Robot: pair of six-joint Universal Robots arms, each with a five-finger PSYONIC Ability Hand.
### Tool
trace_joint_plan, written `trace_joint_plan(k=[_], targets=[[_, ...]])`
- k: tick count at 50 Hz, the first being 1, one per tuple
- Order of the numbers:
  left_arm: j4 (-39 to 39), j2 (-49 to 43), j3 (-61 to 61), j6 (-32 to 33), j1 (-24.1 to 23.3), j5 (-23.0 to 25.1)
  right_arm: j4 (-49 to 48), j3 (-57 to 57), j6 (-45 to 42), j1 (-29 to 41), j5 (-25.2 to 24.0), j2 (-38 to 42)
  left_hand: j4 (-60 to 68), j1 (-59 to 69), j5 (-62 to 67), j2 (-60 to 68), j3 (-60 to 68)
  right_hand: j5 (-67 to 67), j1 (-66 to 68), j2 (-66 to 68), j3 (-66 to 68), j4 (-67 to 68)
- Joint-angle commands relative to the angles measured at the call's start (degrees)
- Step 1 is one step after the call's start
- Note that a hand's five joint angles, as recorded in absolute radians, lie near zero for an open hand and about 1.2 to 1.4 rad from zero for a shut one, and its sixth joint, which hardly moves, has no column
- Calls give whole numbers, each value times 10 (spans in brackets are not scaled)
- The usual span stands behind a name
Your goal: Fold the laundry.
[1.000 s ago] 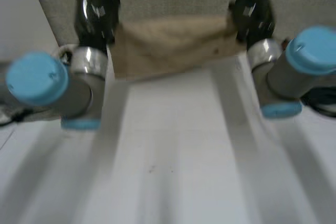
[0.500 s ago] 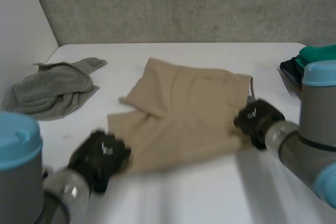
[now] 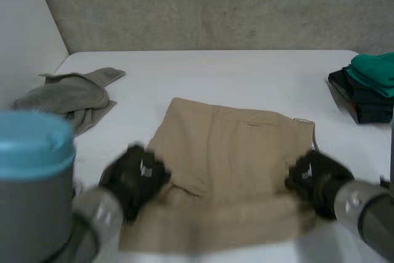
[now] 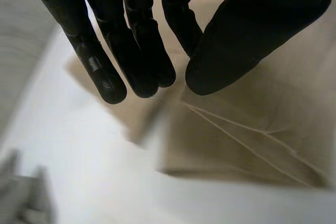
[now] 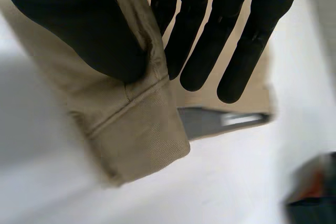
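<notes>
Tan shorts (image 3: pixel 234 146) lie spread on the white table (image 3: pixel 234 72), their near edge lifted in a band between my two hands. My left hand (image 3: pixel 132 180) is at the near left corner. In its wrist view the left hand (image 4: pixel 131 40) has thumb and fingers pressed together over the shorts (image 4: pixel 252 129). My right hand (image 3: pixel 317 183) is at the near right corner. There the right hand (image 5: pixel 220 24) pinches a stitched hem of the shorts (image 5: pixel 136 129) between thumb and fingers, and the cloth hangs below them.
A crumpled grey towel (image 3: pixel 68 100) lies at the far left of the table. A stack of folded clothes (image 3: pixel 369 87), green on top of dark, stands at the right edge. A grey wall rises behind the table.
The hands held the shorts up in the air, then brought them down onto the table. They have since drawn the shorts toward the near edge.
</notes>
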Motion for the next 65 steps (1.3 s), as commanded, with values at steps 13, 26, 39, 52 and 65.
trace_joint_plan(k=[13,26,39,52,65], targets=[[438,-417,399,107,52,-2,-356,-262,43,1,87,292,112,151,120,112,115,118,168,130,118,114],[569,-454,372,105,11,-5,-423,-293,138,-5,79,331,-588,-549,-580,-588,-585,-582,-532,-570,-582,-586],[594,-291,177,64,-12,-30,-124,-150,364,-121,-31,168,-588,-549,-580,-588,-585,-492,-442,-480,-492,-496],[587,-259,133,27,-16,-63,-231,-80,338,-157,-63,181,-588,-549,-580,-588,-585,118,168,130,118,114],[586,-186,79,24,-2,-64,-236,-70,114,-209,18,123,-588,-549,-580,-588,-585,118,168,130,118,114]])
